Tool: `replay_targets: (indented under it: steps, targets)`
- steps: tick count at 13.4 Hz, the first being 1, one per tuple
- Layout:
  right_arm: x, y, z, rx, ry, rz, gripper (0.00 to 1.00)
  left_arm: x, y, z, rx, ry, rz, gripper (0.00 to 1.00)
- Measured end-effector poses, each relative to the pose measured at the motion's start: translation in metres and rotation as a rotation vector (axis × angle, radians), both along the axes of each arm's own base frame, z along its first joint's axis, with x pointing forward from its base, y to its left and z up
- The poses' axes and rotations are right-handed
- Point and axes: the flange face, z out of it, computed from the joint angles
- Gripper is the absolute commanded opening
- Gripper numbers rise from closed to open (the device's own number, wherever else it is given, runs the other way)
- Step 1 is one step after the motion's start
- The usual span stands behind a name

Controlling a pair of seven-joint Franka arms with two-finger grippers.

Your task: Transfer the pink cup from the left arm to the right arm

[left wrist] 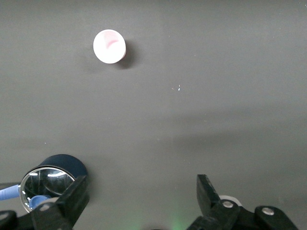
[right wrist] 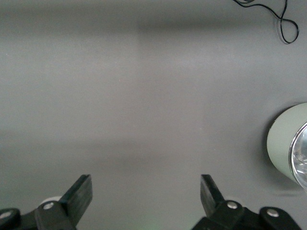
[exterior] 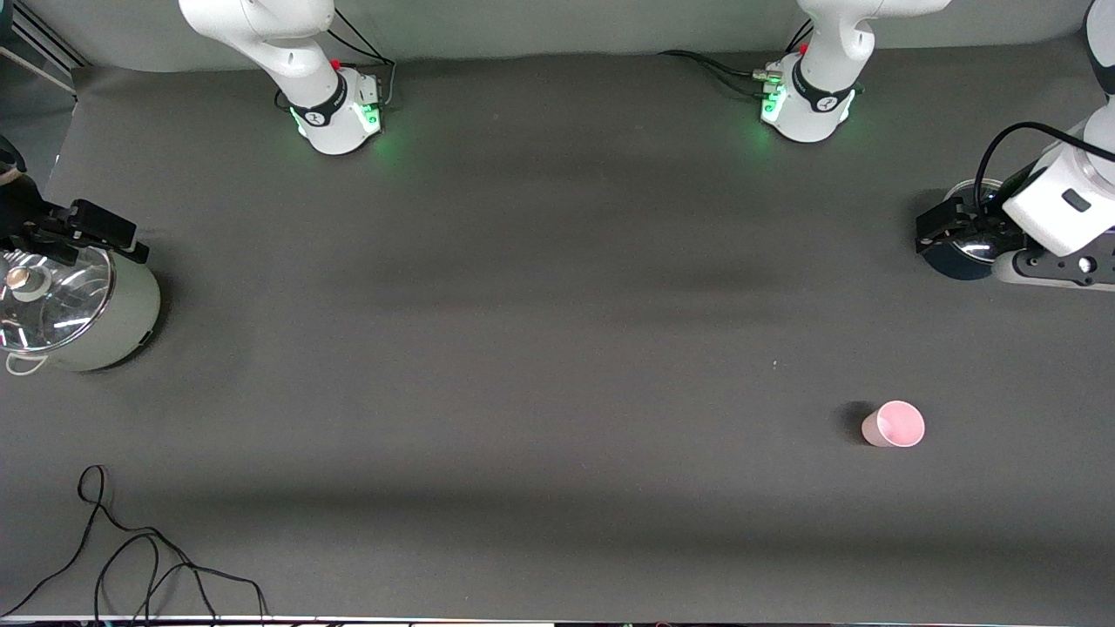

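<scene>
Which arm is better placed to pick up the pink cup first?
Left. The pink cup stands upright toward its end of the table; the left gripper is open above a dark lidded pot nearby. The right gripper waits over the pale-green pot.

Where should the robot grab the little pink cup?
Probably by its side wall near the rim. The pink cup stands upright, mouth up, alone on the table, so the open left gripper could come from above and close across it.
</scene>
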Motion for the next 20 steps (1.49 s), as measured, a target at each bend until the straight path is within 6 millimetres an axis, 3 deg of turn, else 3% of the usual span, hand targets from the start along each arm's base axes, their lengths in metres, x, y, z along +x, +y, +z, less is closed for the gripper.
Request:
replay_targets:
  steps: [20]
  targets:
    - [0.0034,0.0,-0.0048,0.0,0.009,0.0,1.0,0.0082,-0.0007,0.003,-0.001,-0.016,-0.002,1.0]
